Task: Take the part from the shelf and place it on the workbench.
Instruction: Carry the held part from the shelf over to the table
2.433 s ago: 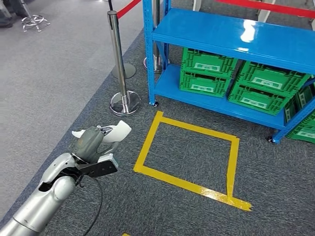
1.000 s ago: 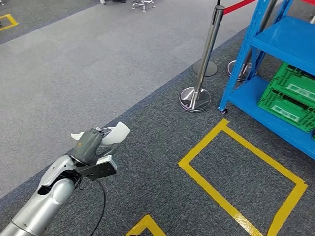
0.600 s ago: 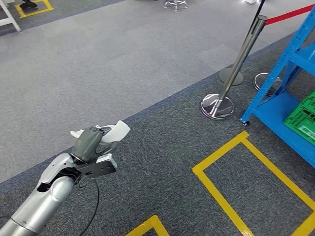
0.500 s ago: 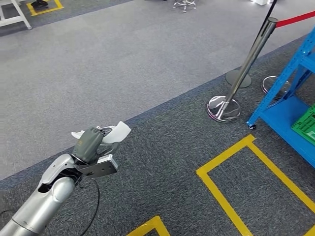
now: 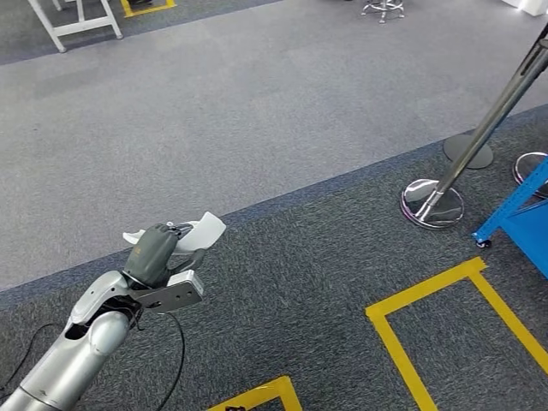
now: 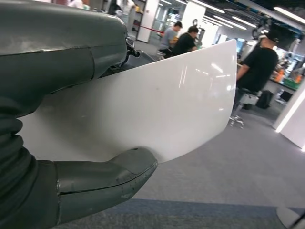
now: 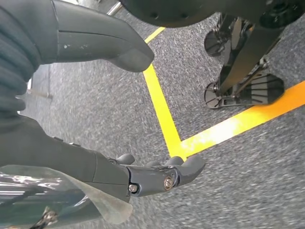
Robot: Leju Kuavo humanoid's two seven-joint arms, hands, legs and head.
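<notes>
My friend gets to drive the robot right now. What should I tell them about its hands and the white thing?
Left hand: holds the white part, raised over the dark carpet; in the left wrist view the thumb and fingers clamp the part from both sides.
Right hand: holds nothing, fingers apart, hanging down over the floor near the yellow tape.
Done: the part is off the shelf; a corner of the blue shelf sits at the right edge of the head view.
Left: find the workbench, carry the part to it and set it down.
</notes>
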